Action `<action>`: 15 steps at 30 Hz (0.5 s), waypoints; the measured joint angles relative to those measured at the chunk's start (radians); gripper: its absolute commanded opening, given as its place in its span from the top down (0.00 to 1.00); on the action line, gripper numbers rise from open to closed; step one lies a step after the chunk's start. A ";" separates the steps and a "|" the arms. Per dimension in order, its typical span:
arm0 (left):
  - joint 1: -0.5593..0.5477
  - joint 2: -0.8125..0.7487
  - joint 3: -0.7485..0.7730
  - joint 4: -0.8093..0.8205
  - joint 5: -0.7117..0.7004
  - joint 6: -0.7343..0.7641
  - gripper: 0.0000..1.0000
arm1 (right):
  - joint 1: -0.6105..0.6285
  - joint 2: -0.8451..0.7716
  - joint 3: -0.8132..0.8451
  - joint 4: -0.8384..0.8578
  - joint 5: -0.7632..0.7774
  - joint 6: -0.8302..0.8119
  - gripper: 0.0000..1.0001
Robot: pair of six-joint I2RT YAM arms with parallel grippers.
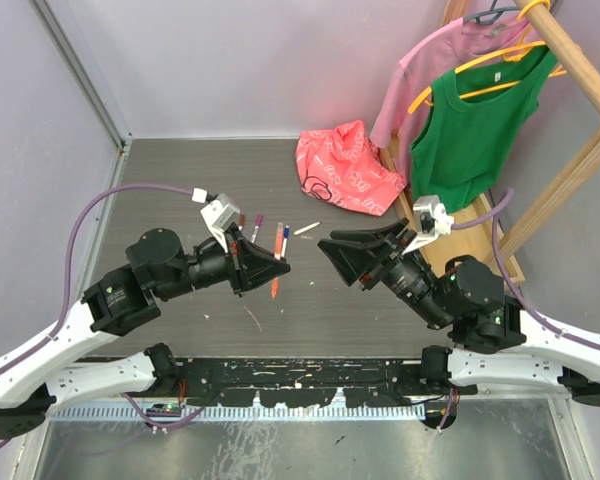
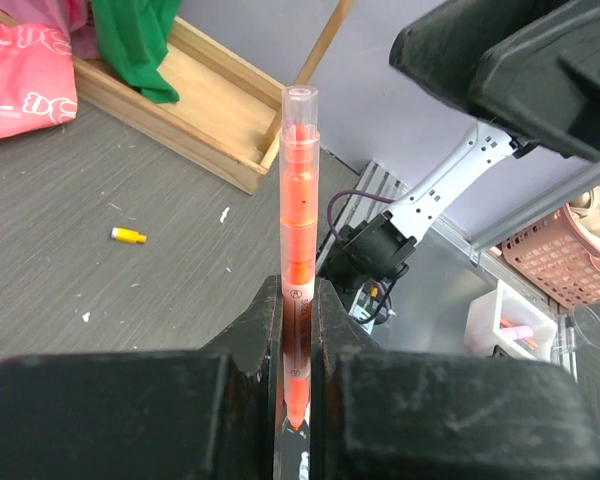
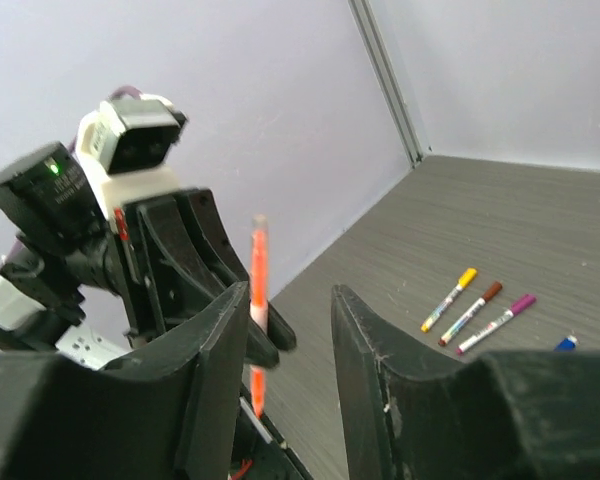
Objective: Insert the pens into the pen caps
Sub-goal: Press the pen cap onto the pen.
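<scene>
The orange pen (image 2: 298,220) is clamped upright in the left end effector (image 2: 298,300) and held off the desk (image 1: 180,190). It is faced at close range by the right end effector (image 3: 290,335), whose fingers are spread apart with nothing gripped. Three more pens (image 3: 472,310) are seen side by side on the desk. A yellow pen cap (image 2: 128,235) is spotted lying near the wooden rack base (image 2: 210,110).

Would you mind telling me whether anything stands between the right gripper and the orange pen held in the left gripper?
Nothing visible does. The right gripper, open and empty, faces the orange pen across open air. Only the left gripper, shut on the pen's lower part, touches it.
</scene>
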State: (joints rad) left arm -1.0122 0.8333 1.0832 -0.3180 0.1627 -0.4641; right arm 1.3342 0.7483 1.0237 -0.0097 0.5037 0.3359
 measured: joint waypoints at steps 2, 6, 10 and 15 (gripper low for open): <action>0.000 -0.018 -0.014 0.002 -0.013 0.000 1.00 | 0.000 -0.036 -0.042 -0.013 -0.011 0.013 0.55; 0.000 -0.040 -0.037 0.014 -0.037 -0.004 1.00 | 0.000 -0.060 -0.116 -0.037 -0.058 0.048 0.55; 0.000 -0.041 -0.044 0.024 -0.054 -0.016 1.00 | 0.000 -0.040 -0.157 -0.053 -0.121 0.075 0.55; 0.000 -0.042 -0.053 0.040 -0.077 -0.022 1.00 | 0.000 0.023 -0.186 -0.022 -0.203 0.096 0.54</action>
State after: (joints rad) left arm -1.0122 0.7918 1.0306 -0.2775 0.0853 -0.4862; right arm 1.3342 0.7712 0.8379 -0.0315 0.3012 0.4320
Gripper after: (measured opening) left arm 0.061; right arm 0.453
